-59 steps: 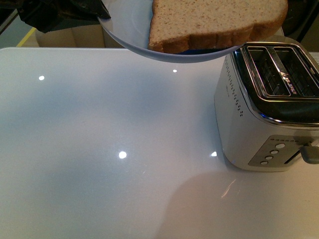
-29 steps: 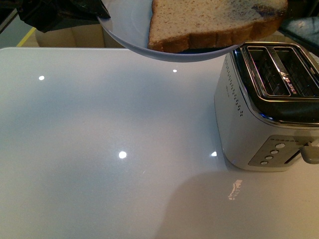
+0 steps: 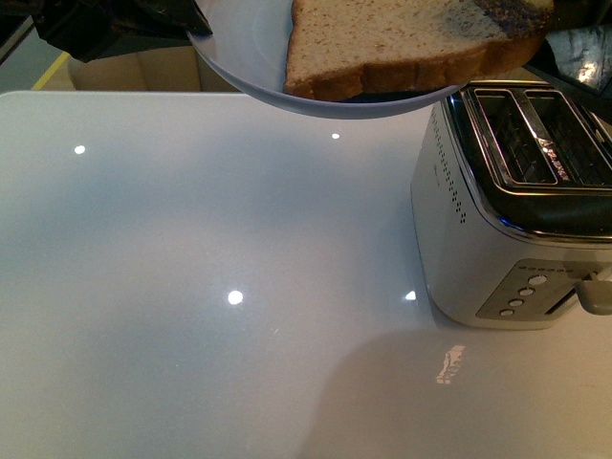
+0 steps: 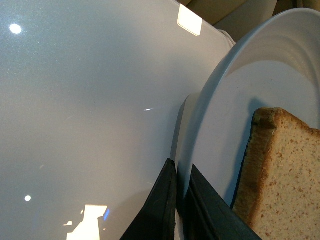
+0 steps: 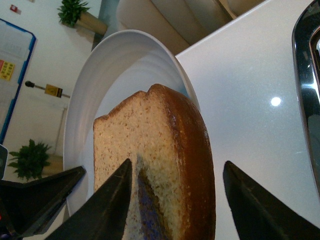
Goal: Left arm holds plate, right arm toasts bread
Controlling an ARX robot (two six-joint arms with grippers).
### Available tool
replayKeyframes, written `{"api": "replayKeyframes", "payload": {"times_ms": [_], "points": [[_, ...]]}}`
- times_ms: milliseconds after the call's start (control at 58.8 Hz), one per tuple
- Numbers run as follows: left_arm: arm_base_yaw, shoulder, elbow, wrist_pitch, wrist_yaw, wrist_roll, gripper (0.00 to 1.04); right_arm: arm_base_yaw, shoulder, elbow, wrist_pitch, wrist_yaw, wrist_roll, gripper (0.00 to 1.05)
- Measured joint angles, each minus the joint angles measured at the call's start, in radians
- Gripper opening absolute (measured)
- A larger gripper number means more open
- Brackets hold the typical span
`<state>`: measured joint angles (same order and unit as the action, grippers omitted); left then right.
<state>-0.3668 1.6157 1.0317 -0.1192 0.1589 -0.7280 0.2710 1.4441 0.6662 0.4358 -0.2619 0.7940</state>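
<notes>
Plate (image 4: pixel 210 125) pinched at rim between closed jaws of left gripper (image 4: pixel 181 175), held up near toaster (image 3: pixel 497 229). Bread (image 5: pixel 150 150) lying on plate. Right gripper (image 5: pixel 177 165) partly closed and closing, one finger either side of bread; contact unclear. Versus a second ago: dark blur of right gripper now over bread's corner, plate unmoved.

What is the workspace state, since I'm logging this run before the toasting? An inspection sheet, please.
Surface: glossy white table, light reflections only.
Job's things: bread lies on plate, held off the table; two-slot toaster at right, slots look empty.
Clutter: nothing seen.
End effectors: left end effector clamped on plate rim; right end effector partly closed, straddling bread.
Cables: nothing seen.
Surroundings: potted plants, wall signs behind.
</notes>
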Motion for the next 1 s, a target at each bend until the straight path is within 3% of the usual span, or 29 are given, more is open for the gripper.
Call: {"api": "replayKeyframes", "payload": {"times_ms": [153, 238, 562, 732, 1004], "points": [[0.001, 0.0, 0.0, 0.0, -0.002, 0.0, 0.03, 0.0, -0.031, 0.004, -0.021, 0.008, -0.007, 0.1], [0.0, 0.0, 0.0, 0.0, 0.0, 0.0, 0.03, 0.0, -0.05, 0.014, -0.037, 0.009, -0.022, 0.03], [0.0, 0.0, 0.0, 0.0, 0.001, 0.0, 0.03, 0.005, -0.153, 0.061, -0.072, 0.044, -0.129, 0.03], [0.0, 0.0, 0.0, 0.0, 0.001, 0.0, 0.03, -0.066, -0.236, 0.125, -0.109, 0.085, -0.229, 0.03], [0.0, 0.0, 0.0, 0.0, 0.001, 0.0, 0.03, -0.174, -0.267, 0.204, -0.209, 0.251, -0.569, 0.03]]}}
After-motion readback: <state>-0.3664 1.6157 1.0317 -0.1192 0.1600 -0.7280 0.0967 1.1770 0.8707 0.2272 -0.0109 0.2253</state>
